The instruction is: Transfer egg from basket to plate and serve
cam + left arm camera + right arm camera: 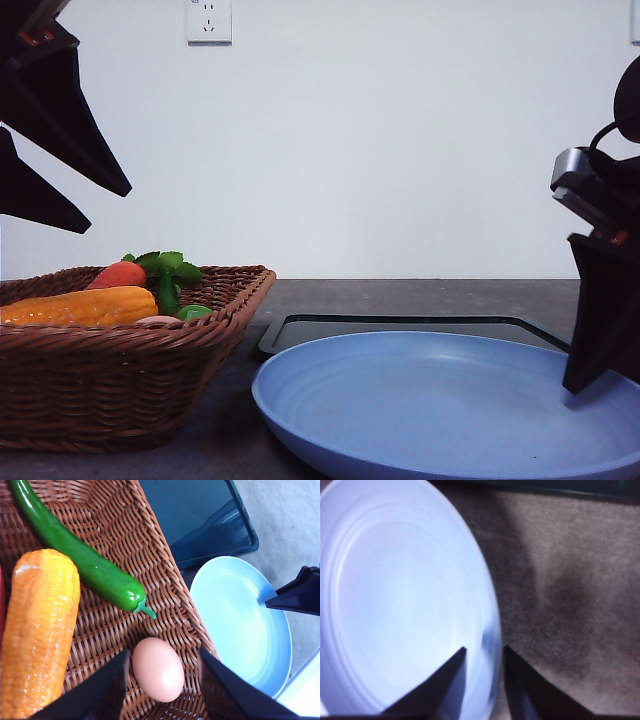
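The tan-pink egg [158,669] lies on the woven floor of the brown wicker basket [150,570], near its right wall. My left gripper [162,682] is open and hovers over it, one finger on each side, not touching. In the front view the left gripper [110,210] hangs high above the basket [120,380], where the egg's top [158,319] just peeks over the rim. The light blue plate [440,410] sits to the basket's right. My right gripper [485,652] is shut on the plate's [395,595] right rim, one finger inside and one outside.
A yellow corn cob [42,630] and a green pepper [85,560] lie in the basket beside the egg, and a carrot [120,274] with green leaves sits further back. A flat black tray [400,325] lies behind the plate. Grey tabletop [570,590] extends right of the plate.
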